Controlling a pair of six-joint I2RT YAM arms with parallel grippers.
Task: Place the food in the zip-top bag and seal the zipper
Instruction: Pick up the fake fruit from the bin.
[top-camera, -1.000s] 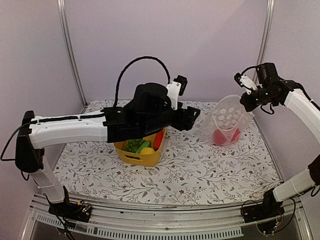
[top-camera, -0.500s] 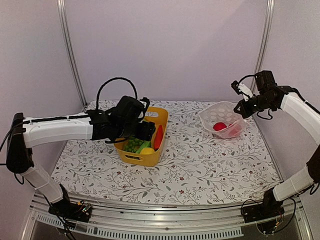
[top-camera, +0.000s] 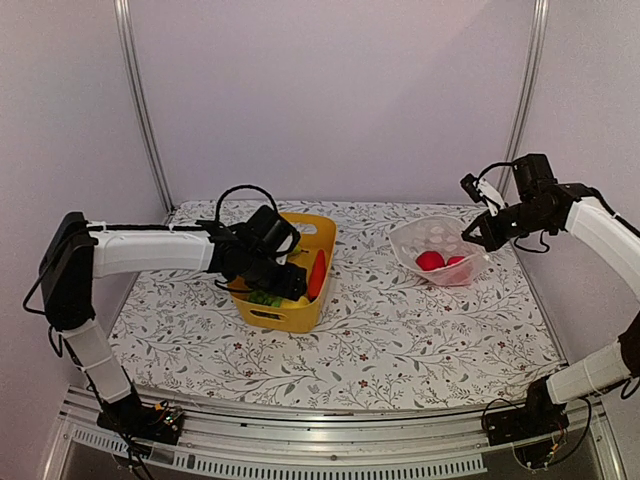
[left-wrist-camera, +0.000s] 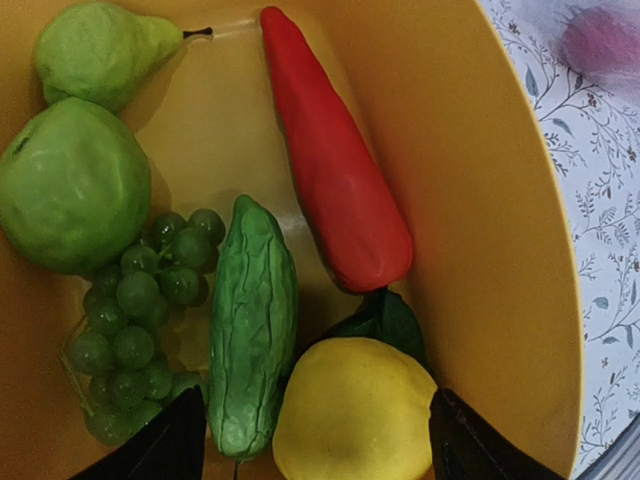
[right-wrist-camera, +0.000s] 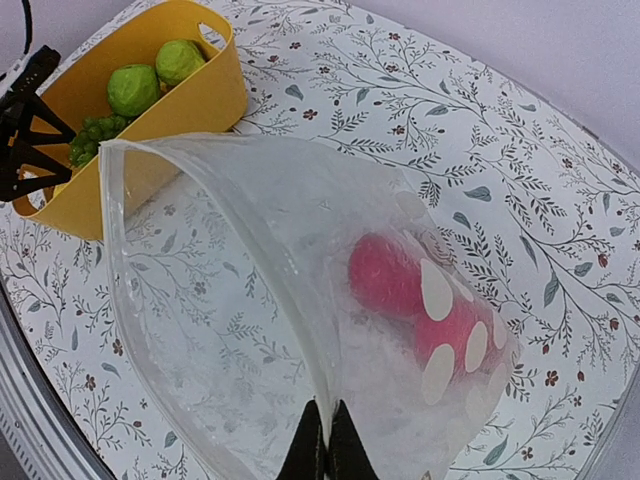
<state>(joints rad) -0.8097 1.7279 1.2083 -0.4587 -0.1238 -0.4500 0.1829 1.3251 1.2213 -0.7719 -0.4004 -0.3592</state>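
The left gripper (left-wrist-camera: 315, 447) hangs with its jaws spread and nothing between them, low inside the yellow basket (left-wrist-camera: 500, 200), which sits at 9 o'clock from the middle of the flowered table (top-camera: 380, 340) in the overhead view. The right gripper (right-wrist-camera: 325, 452) is clenched on the rim of the zip-top bag (right-wrist-camera: 230, 300) at 2 o'clock on the table, propping its mouth open toward the basket.

The food is split between two places. The basket holds six pieces:
- one pear (left-wrist-camera: 95, 50) at 11 o'clock in the left wrist view
- one green apple (left-wrist-camera: 70, 185) at 9
- one bunch of grapes (left-wrist-camera: 140, 320) at 8
- one knobbly green cucumber (left-wrist-camera: 255, 325) at 6
- one red pepper (left-wrist-camera: 335, 170) at 12
- one lemon (left-wrist-camera: 355, 415) at 6, straddled by the open jaws

Two red pieces (right-wrist-camera: 385, 275) lie in the bag's bottom. There is one bag and one basket.

The toys look like hollow plastic, so they are probably light, hard and slick. The round lemon is best squeezed across its widest girth so it does not pop out, and the pepper at its thick middle rather than its tapered tip. The bag is thin, floppy film that would likely collapse if let go. The zipper (right-wrist-camera: 200, 142) along its mouth looks like the firmest place to pinch.
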